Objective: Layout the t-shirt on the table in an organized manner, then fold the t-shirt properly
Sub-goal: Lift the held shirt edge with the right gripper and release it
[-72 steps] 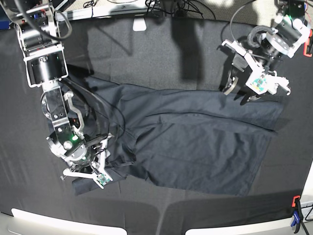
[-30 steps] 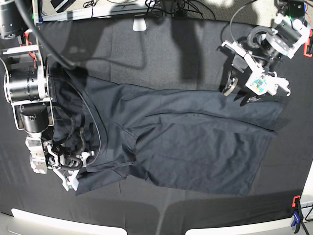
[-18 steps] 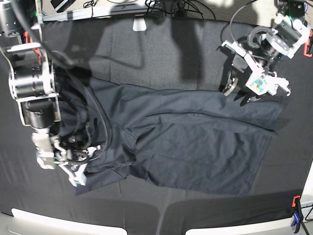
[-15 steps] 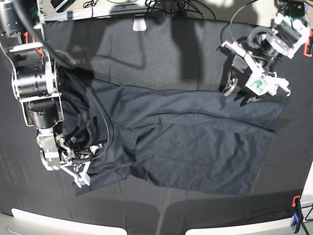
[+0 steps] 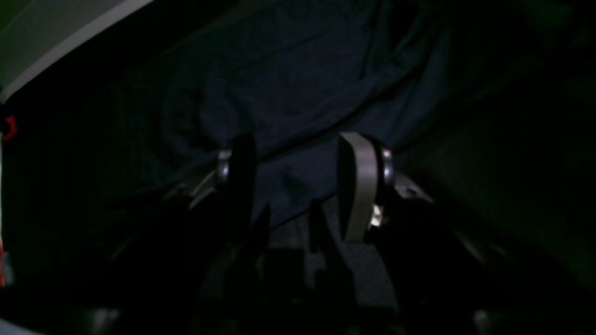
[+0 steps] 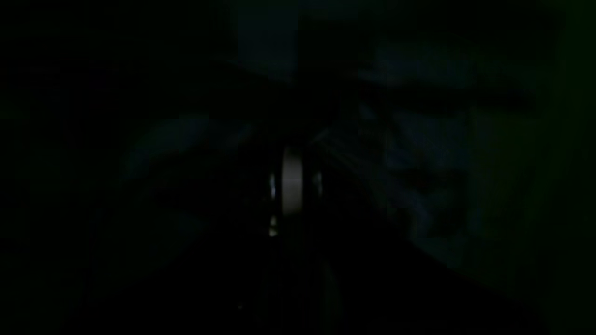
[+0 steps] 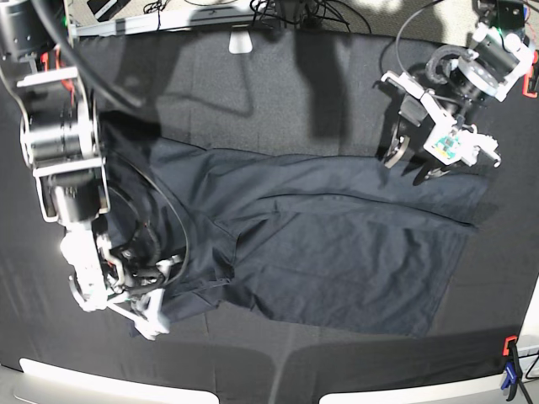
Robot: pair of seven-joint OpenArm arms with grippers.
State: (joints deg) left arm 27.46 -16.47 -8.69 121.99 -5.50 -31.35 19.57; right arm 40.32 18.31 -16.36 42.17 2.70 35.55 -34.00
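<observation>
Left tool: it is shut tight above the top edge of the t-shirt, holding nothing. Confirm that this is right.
Not quite. The left tool is open, not shut: the left wrist view shows its two fingers standing well apart with the t-shirt visible between them. The rest holds: it sits above the shirt's top edge in the base view and holds nothing.

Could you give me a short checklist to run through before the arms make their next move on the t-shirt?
1. Right gripper shut at the t-shirt's near-left corner: ok, jaws together in its wrist view.
2. Cloth actually caught between the right jaws: cannot tell, that wrist view is too dark.
3. Left gripper open over the far edge near the hem corner: ok, its fingers stand apart.
4. Left gripper holding cloth: not ok, nothing is between the jaws.
5. T-shirt spread flat on the table: not ok, long creases and a bunched left end.
6. Cables clear of the shirt: ok, the black cable loops in the air above it.
</observation>
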